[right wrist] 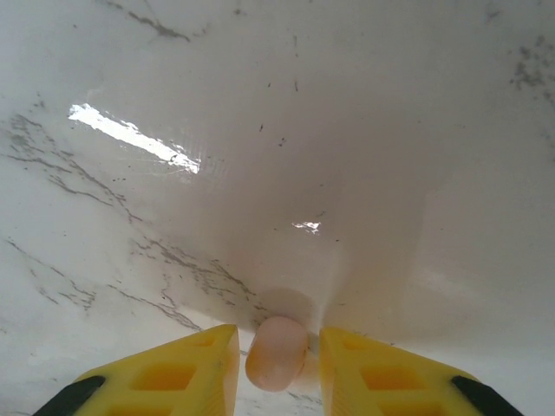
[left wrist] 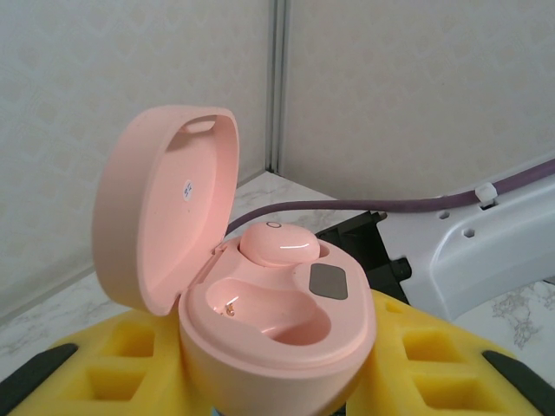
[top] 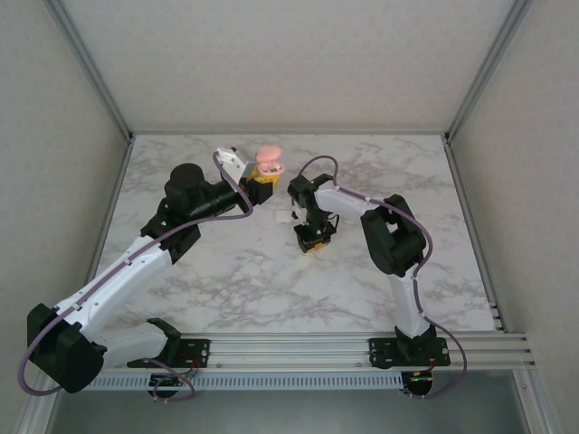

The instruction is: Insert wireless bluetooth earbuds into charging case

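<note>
Marble table (top: 226,271), pale walls around. Right gripper (right wrist: 277,338) points down with a loose pink earbud (right wrist: 276,357) lying on the marble between its yellow fingers (right wrist: 186,368) — slim gaps show either side, so parted, not yet pinching. Left gripper (top: 262,186) is clamped on the case (left wrist: 277,355), lid (left wrist: 160,208) swung back, near the right gripper, to its left and farther from the bases. One seated earbud (left wrist: 279,244) fills the far socket; the near socket (left wrist: 264,314) is empty — the loose earbud must travel leftward and away to reach it
</note>
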`<state>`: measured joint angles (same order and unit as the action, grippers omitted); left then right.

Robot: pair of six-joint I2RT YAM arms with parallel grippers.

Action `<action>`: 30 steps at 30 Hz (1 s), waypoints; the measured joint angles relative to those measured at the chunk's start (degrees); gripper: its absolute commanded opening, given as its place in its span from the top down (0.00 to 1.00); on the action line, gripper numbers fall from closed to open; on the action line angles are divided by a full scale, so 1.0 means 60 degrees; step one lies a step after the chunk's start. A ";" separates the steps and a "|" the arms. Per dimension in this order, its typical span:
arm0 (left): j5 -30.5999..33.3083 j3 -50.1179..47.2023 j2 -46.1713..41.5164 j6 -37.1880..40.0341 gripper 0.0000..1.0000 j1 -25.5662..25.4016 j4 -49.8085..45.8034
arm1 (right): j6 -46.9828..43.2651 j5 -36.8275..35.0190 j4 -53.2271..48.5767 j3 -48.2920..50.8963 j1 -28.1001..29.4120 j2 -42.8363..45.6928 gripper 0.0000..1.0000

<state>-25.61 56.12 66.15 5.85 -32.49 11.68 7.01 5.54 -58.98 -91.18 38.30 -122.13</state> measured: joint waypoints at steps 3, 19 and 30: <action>0.0000 0.0000 0.0000 0.0000 0.93 0.0000 0.0000 | 0.0004 -0.0029 0.0000 -0.0004 0.0000 -0.0080 0.72; 0.0000 0.0000 0.0000 0.0000 0.93 0.0000 0.0000 | 0.0284 -0.0084 -0.0168 -0.0229 0.0015 -0.0226 0.74; 0.0000 0.0000 0.0007 0.0000 0.93 0.0000 0.0000 | 0.0514 0.0018 0.0025 -0.0120 -0.0007 -0.0047 0.79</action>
<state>-25.61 56.12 66.19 5.85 -32.49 11.68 10.09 5.65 -58.83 -91.90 38.26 -122.41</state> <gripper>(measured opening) 0.366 0.210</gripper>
